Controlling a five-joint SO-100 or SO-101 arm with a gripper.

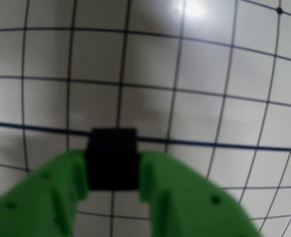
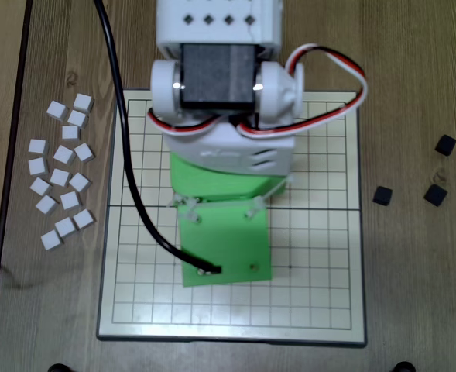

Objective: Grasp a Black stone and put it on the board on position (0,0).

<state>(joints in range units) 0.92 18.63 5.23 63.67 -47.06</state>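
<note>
In the wrist view my green gripper [image 1: 113,165] is shut on a black cube-shaped stone [image 1: 112,158] and holds it over the white gridded board [image 1: 199,84], close to a thick dark grid line. In the overhead view the arm's green wrist part [image 2: 224,248] sits over the lower middle of the board [image 2: 320,256] and hides the gripper and the stone. Three more black stones [image 2: 382,195] lie on the wooden table right of the board.
Several white stones [image 2: 61,178] lie in a loose cluster on the table left of the board. A black cable [image 2: 131,186] runs from the top down across the board's left part to the wrist. The arm's white forearm reaches in over the board's far edge.
</note>
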